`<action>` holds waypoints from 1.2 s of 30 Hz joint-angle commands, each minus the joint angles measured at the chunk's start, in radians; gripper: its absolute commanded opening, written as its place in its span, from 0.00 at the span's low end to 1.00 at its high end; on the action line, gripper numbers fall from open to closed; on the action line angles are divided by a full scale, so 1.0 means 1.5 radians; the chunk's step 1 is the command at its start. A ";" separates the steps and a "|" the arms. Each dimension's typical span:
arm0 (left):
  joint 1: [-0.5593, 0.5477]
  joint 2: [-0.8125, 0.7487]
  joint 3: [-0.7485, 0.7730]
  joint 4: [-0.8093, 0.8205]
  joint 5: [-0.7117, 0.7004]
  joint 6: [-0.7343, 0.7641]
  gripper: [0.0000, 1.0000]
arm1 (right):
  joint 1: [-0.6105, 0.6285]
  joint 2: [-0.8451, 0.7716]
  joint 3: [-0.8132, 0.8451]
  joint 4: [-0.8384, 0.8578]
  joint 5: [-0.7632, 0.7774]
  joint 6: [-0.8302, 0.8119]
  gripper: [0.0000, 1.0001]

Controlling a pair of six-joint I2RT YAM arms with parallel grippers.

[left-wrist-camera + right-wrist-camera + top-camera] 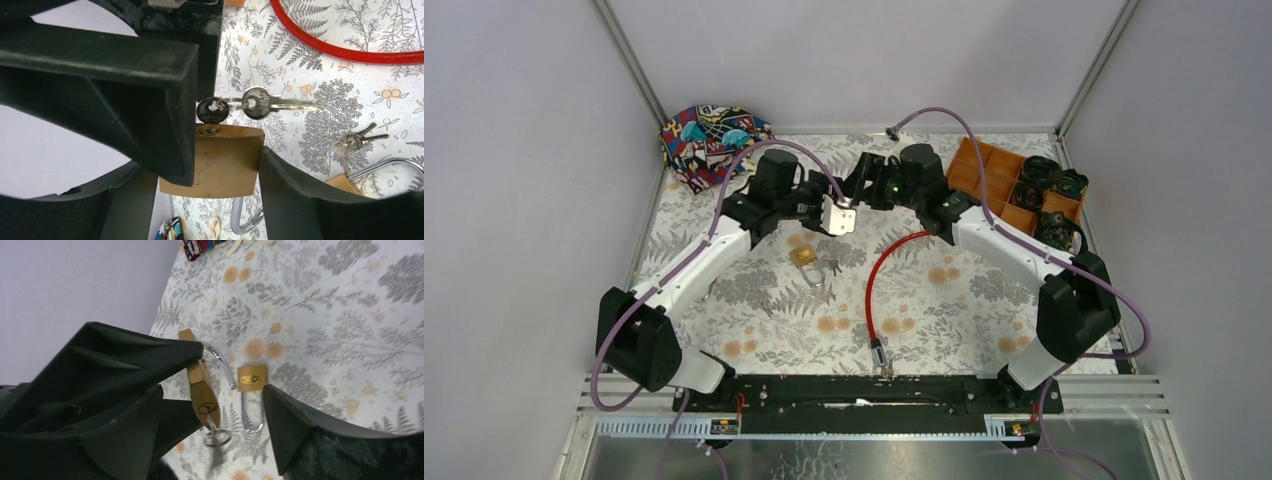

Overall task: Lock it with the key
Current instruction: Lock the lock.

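My left gripper [832, 213] is shut on a brass padlock [227, 150] and holds it above the table. Its fingers [180, 150] press the lock body on both sides, and the shackle [239, 215] points away from the camera. A key [212, 112] sits in the keyhole, and a second key [257, 102] hangs from its ring. My right gripper [862, 190] is open and close beside the lock. In the right wrist view the lock [201, 387] and its key [214, 426] lie between the spread fingers [300, 425], untouched.
A second brass padlock [803, 256] with an open shackle lies on the table beside a bunch of keys [825, 269]. A red cable [879, 275] curves across the middle. An orange tray [994, 170] of black parts stands back right, a patterned pouch [709, 135] back left.
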 commanded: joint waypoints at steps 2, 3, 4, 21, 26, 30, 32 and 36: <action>-0.024 -0.072 -0.026 0.142 0.032 0.003 0.00 | 0.014 0.016 0.029 0.050 0.000 0.018 0.65; -0.028 -0.074 -0.024 0.144 0.030 -0.005 0.00 | 0.014 0.016 0.026 0.049 -0.001 0.020 0.62; -0.030 -0.077 -0.024 0.150 0.026 -0.019 0.00 | 0.015 0.015 0.025 0.047 -0.003 0.022 0.61; -0.043 -0.108 0.016 0.068 0.051 -0.243 0.97 | -0.014 -0.042 -0.021 0.125 -0.130 0.109 0.00; 0.049 -0.107 0.020 -0.049 0.151 -0.370 0.98 | -0.018 -0.092 -0.034 0.074 -0.177 0.106 0.00; 0.087 -0.080 0.035 -0.177 0.215 -0.337 0.96 | -0.017 -0.136 -0.053 0.053 -0.207 0.110 0.00; 0.086 -0.085 0.017 -0.213 0.244 -0.292 0.94 | -0.018 -0.156 -0.066 0.058 -0.209 0.120 0.00; 0.074 -0.093 -0.010 -0.220 0.255 -0.262 0.90 | -0.018 -0.185 -0.071 0.045 -0.201 0.119 0.00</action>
